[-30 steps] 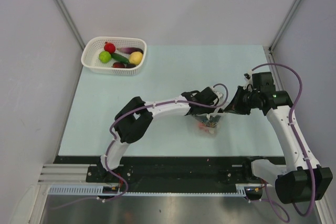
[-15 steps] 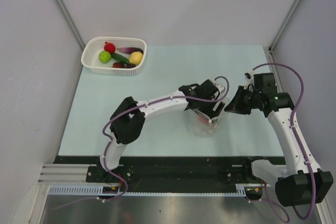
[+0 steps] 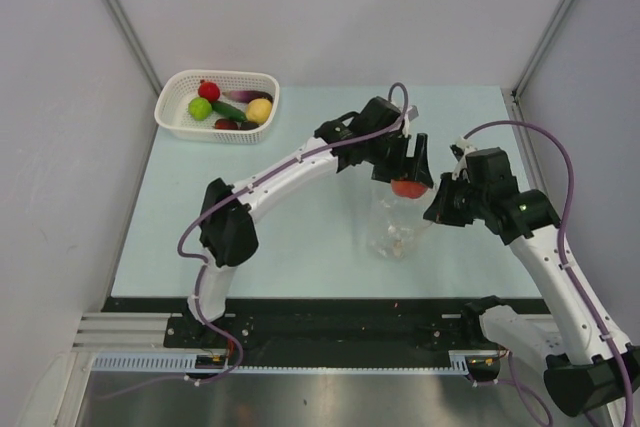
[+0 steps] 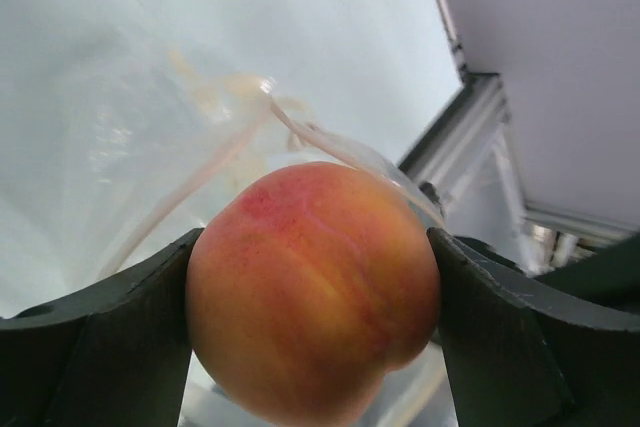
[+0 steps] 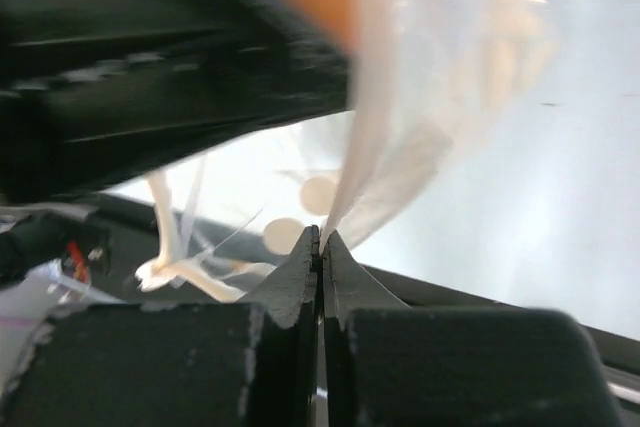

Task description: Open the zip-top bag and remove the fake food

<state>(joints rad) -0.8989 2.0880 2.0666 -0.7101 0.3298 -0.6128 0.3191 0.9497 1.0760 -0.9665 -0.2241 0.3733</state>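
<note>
My left gripper (image 3: 408, 179) is shut on an orange-red toy peach (image 3: 406, 187) and holds it above the mouth of the clear zip-top bag (image 3: 395, 225). In the left wrist view the peach (image 4: 315, 287) fills the space between the fingers, with the bag's plastic (image 4: 150, 147) behind it. My right gripper (image 3: 436, 209) is shut on the bag's edge and holds the bag up off the table. In the right wrist view its closed tips (image 5: 321, 247) pinch the clear film (image 5: 400, 137). Other toy fruits and vegetables (image 3: 230, 110) lie in the white basket.
The white mesh basket (image 3: 180, 87) stands at the table's back left corner. The pale green table (image 3: 290, 233) ends at a black front edge near the arm bases. Grey walls close in on both sides.
My left gripper has risen out of the bag with the peach and moved toward the back. My right gripper has stayed shut on the bag's edge and still holds it up.
</note>
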